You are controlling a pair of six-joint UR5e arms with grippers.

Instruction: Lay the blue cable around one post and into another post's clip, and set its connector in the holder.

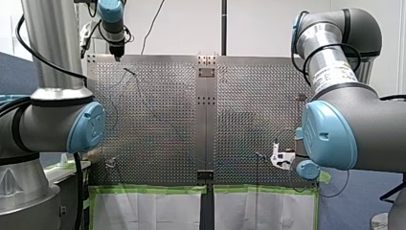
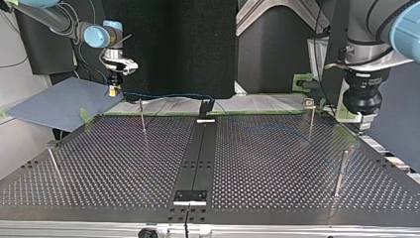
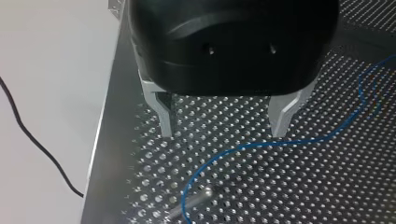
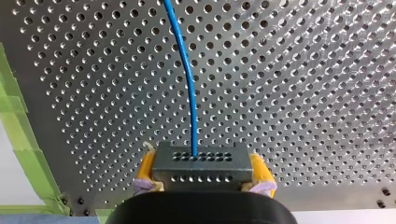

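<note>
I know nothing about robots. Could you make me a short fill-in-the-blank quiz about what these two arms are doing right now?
1. The right gripper is shut on the grey connector of a thin ____ cable.
2. The left gripper hangs above the cable with its metal fingers ____, holding nothing.
3. The metal table is covered with rows of small ____.

Missing words: blue; open; holes.
</note>
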